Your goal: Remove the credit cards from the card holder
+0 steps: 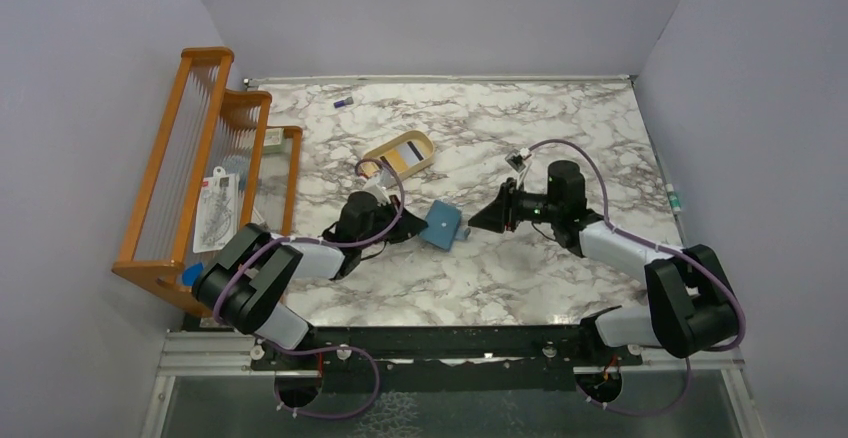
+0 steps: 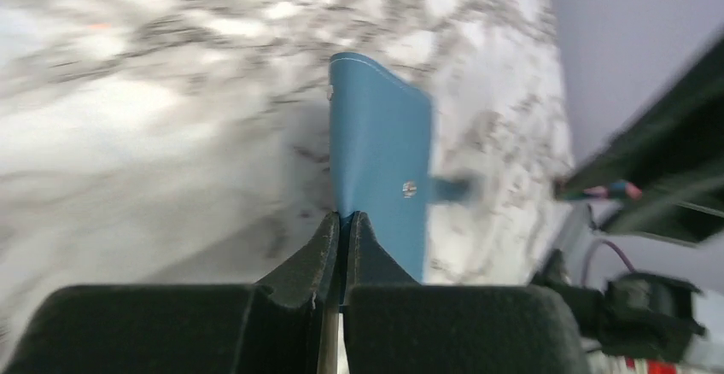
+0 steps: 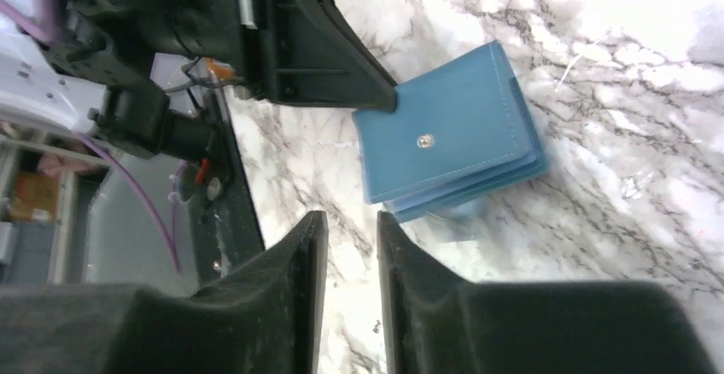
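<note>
The teal-blue card holder (image 1: 441, 226) is held folded above the middle of the marble table, snap side up. My left gripper (image 1: 418, 230) is shut on its left edge; in the left wrist view the jaws (image 2: 343, 218) pinch the holder (image 2: 380, 143), whose snap tab (image 2: 448, 189) sticks out to the right. My right gripper (image 1: 482, 220) hovers just right of the holder, slightly open and empty (image 3: 346, 220). In the right wrist view the holder (image 3: 444, 135) shows lighter blue layers at its edge; no card shows in it. Cards with dark stripes lie in the tan tray.
The tan oval tray (image 1: 380, 150) sits behind the holder. An orange wooden rack (image 1: 200, 158) with packets stands along the left wall. A small purple item (image 1: 343, 103) lies at the back. Grey walls close in the table on three sides.
</note>
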`<state>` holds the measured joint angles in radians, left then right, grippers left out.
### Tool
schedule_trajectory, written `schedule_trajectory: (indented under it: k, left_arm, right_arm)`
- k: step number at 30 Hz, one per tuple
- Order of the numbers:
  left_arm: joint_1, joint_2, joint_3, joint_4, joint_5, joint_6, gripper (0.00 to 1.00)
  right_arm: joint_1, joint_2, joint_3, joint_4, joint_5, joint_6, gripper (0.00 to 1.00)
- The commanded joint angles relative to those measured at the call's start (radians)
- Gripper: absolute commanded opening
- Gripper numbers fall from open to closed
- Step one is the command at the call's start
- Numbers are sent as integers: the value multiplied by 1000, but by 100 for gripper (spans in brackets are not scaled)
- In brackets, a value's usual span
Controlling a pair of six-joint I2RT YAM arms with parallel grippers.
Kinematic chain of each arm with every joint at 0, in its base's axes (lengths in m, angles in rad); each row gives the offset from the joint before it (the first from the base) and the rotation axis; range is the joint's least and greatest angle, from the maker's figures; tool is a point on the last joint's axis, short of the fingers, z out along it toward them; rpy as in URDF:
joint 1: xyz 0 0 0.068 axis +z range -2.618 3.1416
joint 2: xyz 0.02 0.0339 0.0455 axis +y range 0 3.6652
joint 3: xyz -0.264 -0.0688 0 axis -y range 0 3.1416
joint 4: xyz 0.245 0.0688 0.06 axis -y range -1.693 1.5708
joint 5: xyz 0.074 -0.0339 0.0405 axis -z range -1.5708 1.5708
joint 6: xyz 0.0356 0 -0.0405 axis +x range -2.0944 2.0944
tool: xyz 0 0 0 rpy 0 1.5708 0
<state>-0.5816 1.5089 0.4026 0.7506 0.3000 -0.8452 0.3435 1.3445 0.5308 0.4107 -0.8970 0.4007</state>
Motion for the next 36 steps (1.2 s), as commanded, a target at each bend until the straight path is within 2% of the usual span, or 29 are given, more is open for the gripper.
schedule_trajectory:
  k: [1, 2, 3, 4, 5, 9, 13, 17, 19, 20, 23, 27, 29, 33, 36]
  left_arm:
    - [51, 0, -38, -171, -176, 46, 0]
    - [51, -5, -39, -171, -177, 46, 0]
    - [51, -10, -39, -171, -180, 45, 0]
    - [51, -14, -38, -171, -182, 44, 0]
    - [51, -20, -36, -171, -185, 43, 0]
    - [51, -29, -30, -170, -193, 35, 0]
    - [47, -28, -18, -170, -209, 18, 0]
    - [26, -23, -7, -189, -278, -18, 0]
    - [16, -23, -5, -203, -321, -41, 0]
    - [11, -26, -5, -208, -343, -51, 0]
    - [-6, -30, -7, -220, -397, -81, 0]
    - [-40, -27, -3, -230, -450, -114, 0]
    - [-61, -23, 2, -232, -472, -130, 0]
    - [-84, -4, 14, -240, -490, -155, 0]
    - [-94, 4, 20, -241, -497, -163, 0]
  right_arm:
    - [-20, -24, 55, -56, -7, -41, 51]
    - [-20, -29, 56, -62, 7, -43, 61]
    - [-20, -35, 60, -73, 21, -46, 89]
    - [-20, -39, 64, -82, 30, -50, 98]
    - [-19, -41, 69, -90, 35, -53, 100]
    - [-6, -30, 94, -154, 98, -71, 100]
    - [69, 23, 127, -216, 217, -69, 97]
    - [169, 91, 180, -258, 334, -57, 81]
    - [182, 125, 202, -274, 366, -42, 73]
    - [185, 138, 208, -281, 379, -36, 72]
    - [191, 173, 232, -307, 412, -23, 72]
    - [219, 227, 265, -326, 469, -1, 82]
    - [234, 258, 279, -327, 497, 13, 84]
    - [261, 306, 308, -319, 531, 31, 84]
    - [273, 332, 324, -314, 552, 35, 80]
